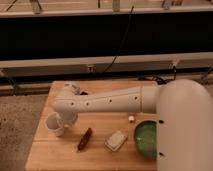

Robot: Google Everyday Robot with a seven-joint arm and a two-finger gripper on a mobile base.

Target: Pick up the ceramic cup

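The ceramic cup [52,125], small, white and handleless, stands upright near the left edge of the wooden table [65,159]. My white arm reaches across from the right, and its wrist bends down just right of the cup. The gripper [62,120] is at the cup's right side, right against its rim, mostly hidden under the wrist. Whether it holds the cup cannot be told from this view.
A dark brown bar [84,139] lies in front of the arm, with a pale wrapped snack [115,141] to its right. The wide green bowl [145,138] sits at the right, partly behind my arm's shoulder. A small white bit [131,118] lies mid-table. A dark wall rises behind.
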